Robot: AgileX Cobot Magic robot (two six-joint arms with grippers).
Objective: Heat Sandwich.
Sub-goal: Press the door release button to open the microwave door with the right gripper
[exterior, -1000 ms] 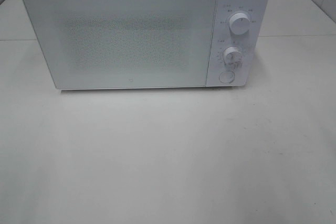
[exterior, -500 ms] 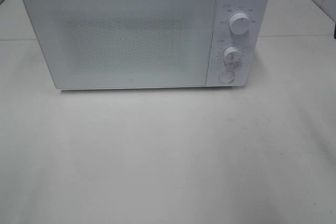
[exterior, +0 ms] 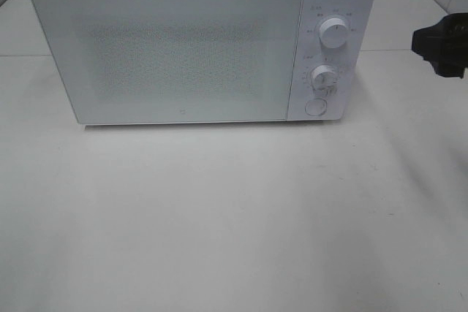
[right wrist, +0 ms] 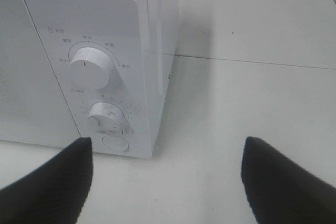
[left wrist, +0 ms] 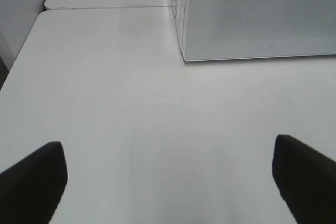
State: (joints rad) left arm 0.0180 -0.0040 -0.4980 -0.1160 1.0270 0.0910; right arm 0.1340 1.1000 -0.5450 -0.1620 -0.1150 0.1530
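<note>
The right gripper (right wrist: 167,182) is hovering wide apart and empty, the dials (right wrist: 90,66) of the microwave (right wrist: 31,82) just ahead of it; the left gripper (left wrist: 168,182) is hanging equally wide above the table (left wrist: 105,77).

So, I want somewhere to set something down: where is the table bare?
Widest bare table lies in front of the microwave door. Another clear strip runs left of the microwave. Right of its dials is tighter: the right gripper hovers there, open.
</note>
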